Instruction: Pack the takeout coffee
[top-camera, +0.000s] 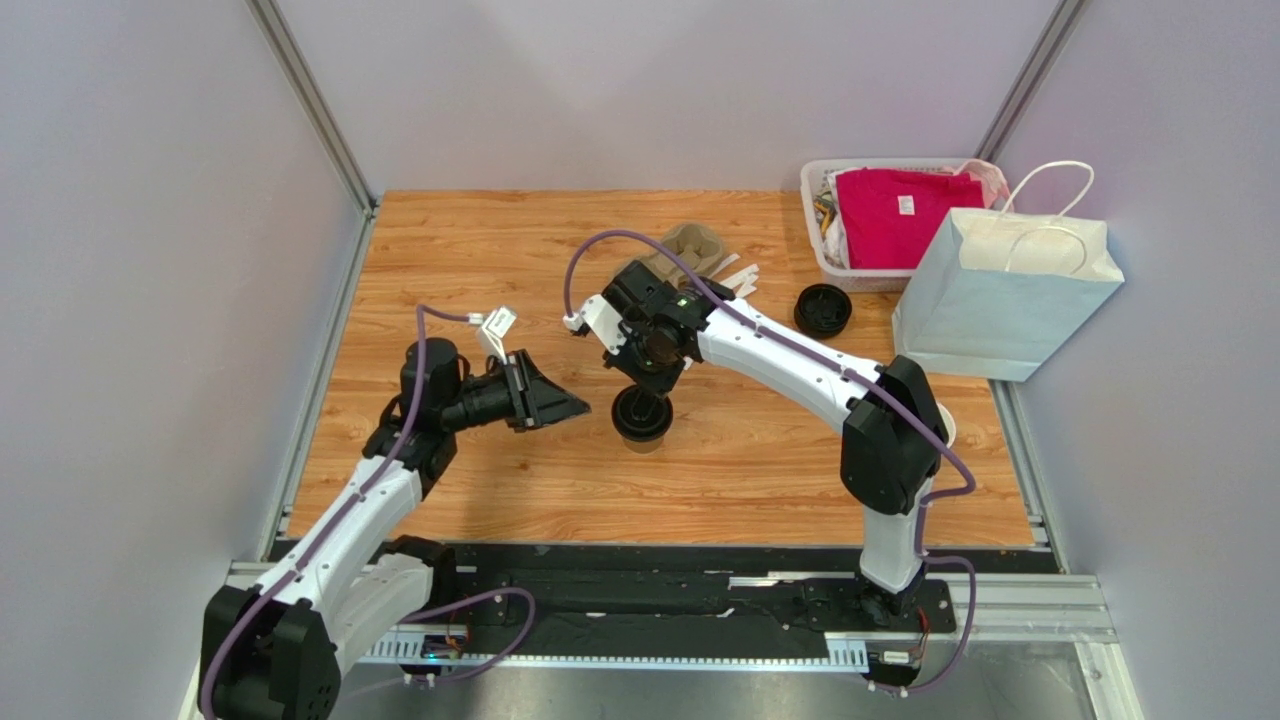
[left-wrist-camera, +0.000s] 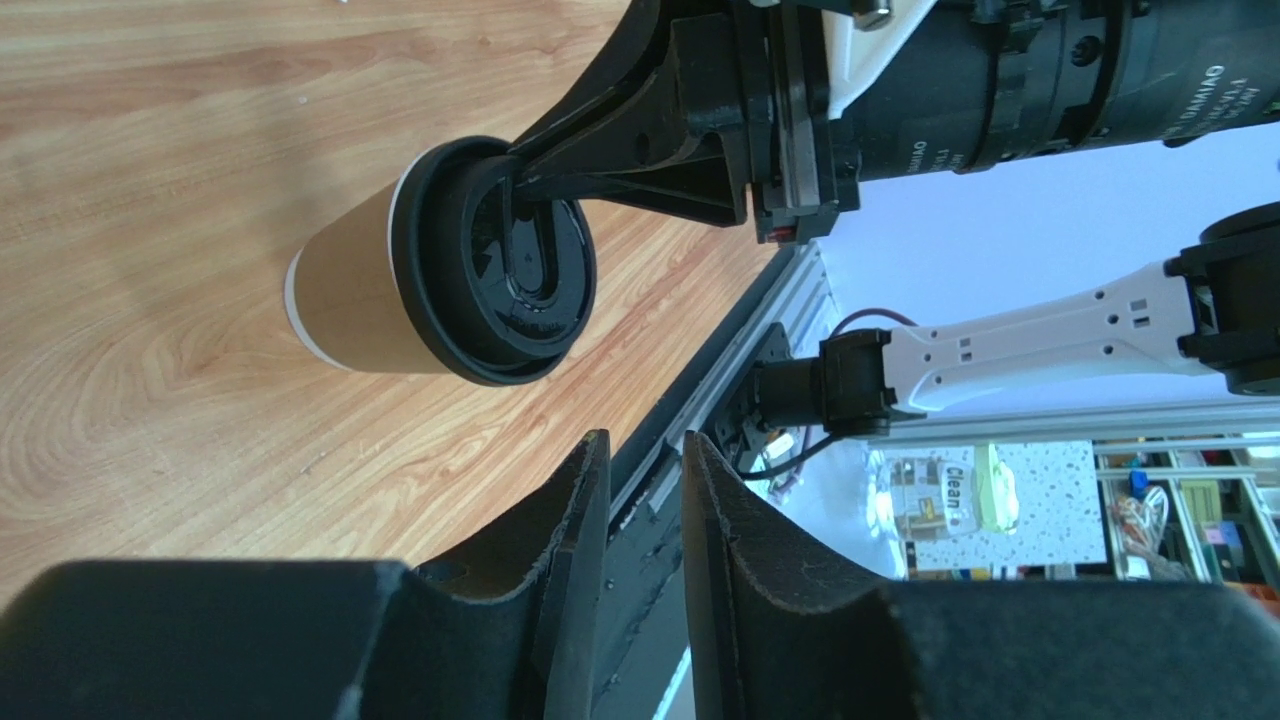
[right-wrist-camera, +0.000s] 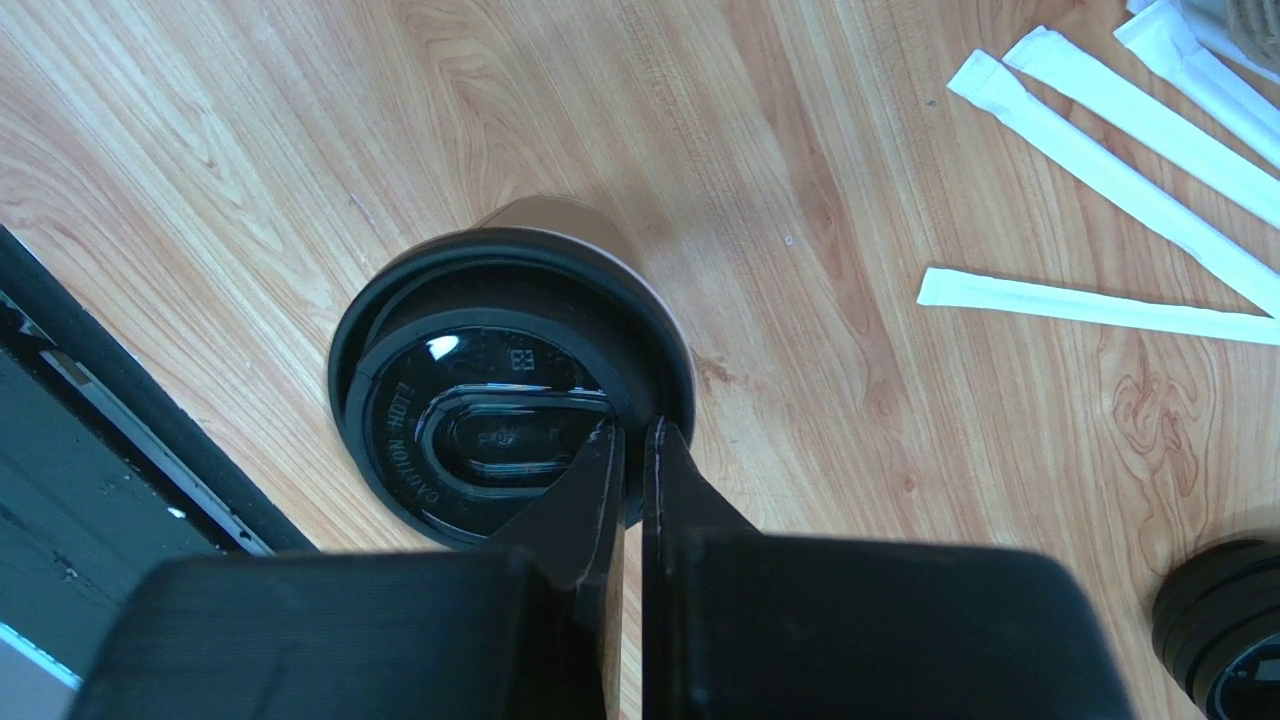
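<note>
Your takeout coffee (top-camera: 642, 419) stands upright on the wooden table (top-camera: 451, 270), near the middle and a little toward the arms' side. Its black lid (right-wrist-camera: 481, 435) is seated on the kraft-paper cup.

Your right gripper (top-camera: 648, 384) reaches down onto the cup from above. In the right wrist view its fingers are drawn almost together, with only a sliver between them, and their tips sit on the near rim of the lid. Whether that rim is actually pinched between them, you cannot tell from these views.

Your left gripper (top-camera: 576, 402) hangs just to the left of the cup, pointing at it side-on but apart from it. Its fingers stand slightly ajar with a narrow gap between them, and nothing is in that gap (the left wrist view looks straight through it to the table edge).

At the far right, well apart from the cup, a white paper bag (top-camera: 1007, 293) stands upright with its handles up. Behind it is a white basket (top-camera: 819, 188) holding a pink cloth (top-camera: 902, 210). A loose stack of black lids (top-camera: 822, 309) lies just left of the bag. A cardboard cup carrier (top-camera: 694, 245) lies beyond the right arm, with white paper-wrapped straws (right-wrist-camera: 1082, 150) beside it.
</note>
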